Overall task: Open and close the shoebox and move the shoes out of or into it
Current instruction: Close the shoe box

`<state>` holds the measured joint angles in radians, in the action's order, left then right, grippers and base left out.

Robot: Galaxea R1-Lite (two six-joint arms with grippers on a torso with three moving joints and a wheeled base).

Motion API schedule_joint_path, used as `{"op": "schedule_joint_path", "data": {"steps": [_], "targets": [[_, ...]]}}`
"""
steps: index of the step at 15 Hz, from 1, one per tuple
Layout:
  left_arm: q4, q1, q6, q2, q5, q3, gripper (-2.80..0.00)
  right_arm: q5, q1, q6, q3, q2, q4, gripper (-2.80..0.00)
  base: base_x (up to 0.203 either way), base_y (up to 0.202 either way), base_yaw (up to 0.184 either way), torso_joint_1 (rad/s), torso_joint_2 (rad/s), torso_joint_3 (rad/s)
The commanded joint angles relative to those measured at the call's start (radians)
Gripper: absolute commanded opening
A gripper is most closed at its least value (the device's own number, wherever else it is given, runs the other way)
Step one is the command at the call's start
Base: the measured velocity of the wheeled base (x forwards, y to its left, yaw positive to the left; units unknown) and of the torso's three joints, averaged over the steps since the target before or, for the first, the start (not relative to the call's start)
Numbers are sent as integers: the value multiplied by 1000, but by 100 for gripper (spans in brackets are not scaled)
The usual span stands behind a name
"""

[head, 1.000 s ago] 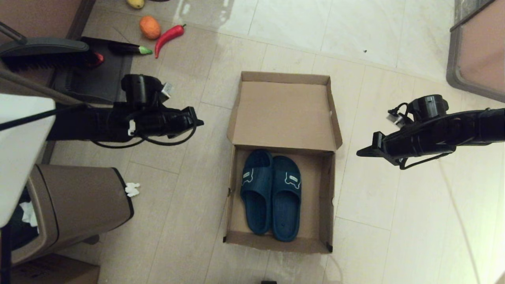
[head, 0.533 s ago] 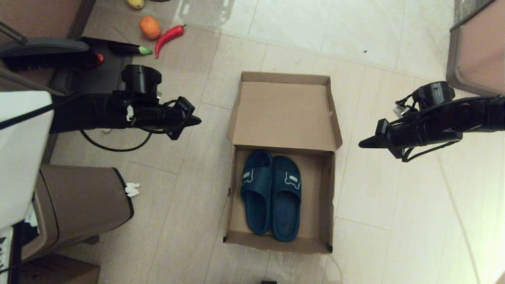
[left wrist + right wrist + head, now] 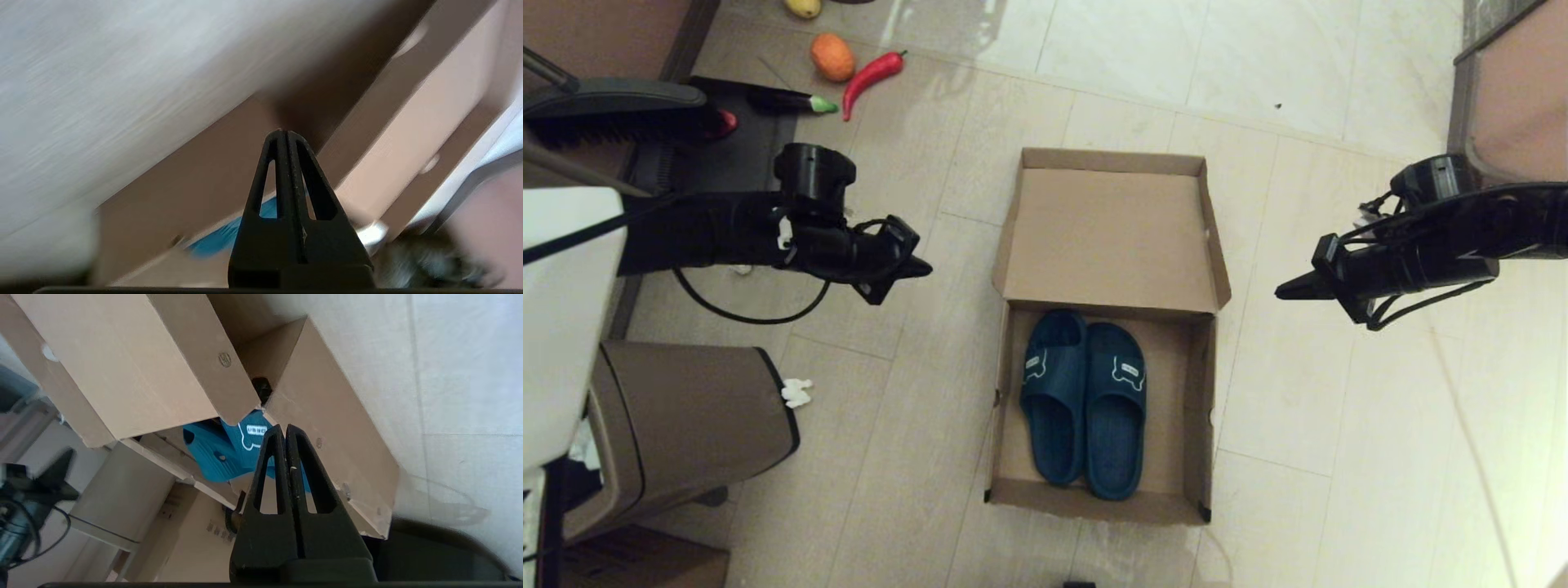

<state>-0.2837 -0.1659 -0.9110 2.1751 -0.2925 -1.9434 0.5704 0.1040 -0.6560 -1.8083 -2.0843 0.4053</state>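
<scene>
- Since a second ago: left hand (image 3: 919, 268) drawn slightly back and lower, away from the shoebox (image 3: 1104, 506); right hand (image 3: 1286, 289) pulled outward toward the right edge of the head view; box and shoes (image 3: 1085, 402) unmoved.
- Left hand: fingers pressed together, holding nothing, hovering well apart from the box's left wall, tip aimed at it.
- Right hand: fingers likewise closed on nothing, well apart from the box's right wall, tip aimed inward.
- Shoebox: on the tiled floor between both arms, lid (image 3: 1109, 237) swung fully back and lying open beyond the tray.
- Shoes: side by side inside the tray, touching each other, toes toward the lid hinge, bear patches facing up.
- Handling, as a judgement: cardboard light and fairly stiff but likely to flex and slide on smooth tile; lid best taken at its far free edge or side flaps, folded over from both sides.
- Handling of the slippers, as a judgement: rubber, soft and grippy, light; strap arch the likeliest place to pinch, one at a time.
- Nearby: tan trash bin (image 3: 678, 425) on the left, red pepper (image 3: 872, 73) and orange fruit (image 3: 832, 56) far off.
</scene>
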Motion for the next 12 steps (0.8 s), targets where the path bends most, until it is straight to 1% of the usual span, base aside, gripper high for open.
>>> {"op": "schedule_joint_path", "data": {"steps": [1,2,3,4,6,7,8,9,10,11,12], "targets": [[-51,13,99,-25,-183,0,-280,3,19,0,8,46,10,-280,0,0,0,0,0,0],[-58,21,157,-22,-258,-1,-280,3,32,4,8,56,16,-280,0,0,0,0,0,0],[-54,25,192,-4,-292,-2,-280,3,38,8,1,48,17,-280,0,0,0,0,0,0],[-40,26,209,26,-294,-2,-280,3,42,25,-10,26,17,-280,0,0,0,0,0,0],[51,39,226,69,-301,-1,-280,3,46,69,-82,-48,16,-280,0,0,0,0,0,0],[115,41,227,90,-314,0,-280,4,50,77,-134,-91,13,-280,0,0,0,0,0,0],[172,40,226,101,-341,0,-280,16,56,81,-158,-112,-18,-280,0,0,0,0,0,0],[193,37,227,105,-375,0,-280,47,58,77,-157,-119,-50,-280,0,0,0,0,0,0],[208,29,228,119,-400,-1,-280,99,58,70,-157,-132,-58,-280,0,0,0,0,0,0],[243,11,230,133,-402,0,-280,156,59,63,-157,-148,-67,-280,0,0,0,0,0,0],[286,-3,238,155,-392,5,-280,183,58,58,-157,-168,-78,-280,0,0,0,0,0,0]]}}
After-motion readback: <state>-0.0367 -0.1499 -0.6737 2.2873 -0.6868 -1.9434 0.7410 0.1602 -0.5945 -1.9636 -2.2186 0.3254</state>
